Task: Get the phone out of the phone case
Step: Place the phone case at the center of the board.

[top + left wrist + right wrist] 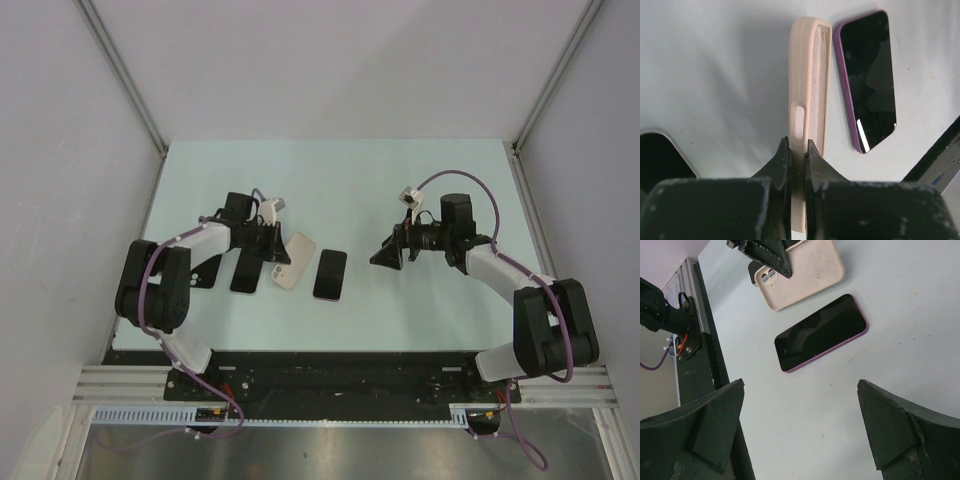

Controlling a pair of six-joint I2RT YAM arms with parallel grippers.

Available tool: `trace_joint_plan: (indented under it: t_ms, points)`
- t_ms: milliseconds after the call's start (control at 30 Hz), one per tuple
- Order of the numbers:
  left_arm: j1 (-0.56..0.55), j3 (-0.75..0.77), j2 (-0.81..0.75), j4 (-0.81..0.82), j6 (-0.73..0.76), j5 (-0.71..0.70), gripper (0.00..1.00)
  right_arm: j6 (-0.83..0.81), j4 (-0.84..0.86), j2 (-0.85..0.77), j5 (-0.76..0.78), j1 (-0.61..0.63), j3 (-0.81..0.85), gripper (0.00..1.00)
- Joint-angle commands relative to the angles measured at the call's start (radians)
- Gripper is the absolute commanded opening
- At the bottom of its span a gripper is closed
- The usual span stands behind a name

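Your left hand (797, 150) is clenched on the rim of the empty case (812, 65). The phone (870, 75) lies just beside it on the surface (715, 65). Your right hand (800, 390) hangs released.

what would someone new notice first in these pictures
The left tool is clamped on the edge of an empty cream phone case, left of centre on the table. Beside the case a purple-edged phone lies bare, screen up. The right tool hangs wide open to the phone's right.
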Motion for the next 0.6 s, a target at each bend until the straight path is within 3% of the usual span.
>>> trace_joint_plan:
  t_ms: [0,200,433,567]
  points:
    - [-0.001,-0.054,-0.067,0.022,-0.087,-0.054,0.00,-0.008,0.037,0.014,0.010,0.001,0.035,1.00]
    - [0.016,-0.083,-0.079,0.020,-0.180,-0.093,0.06,-0.014,0.028,0.004,0.013,0.000,0.035,1.00]
    - [0.021,-0.117,-0.090,0.028,-0.227,-0.175,0.23,-0.031,0.023,0.005,0.014,0.000,0.035,1.00]
    - [0.021,-0.122,-0.073,0.046,-0.247,-0.167,0.24,-0.038,0.022,0.005,0.016,0.004,0.035,1.00]
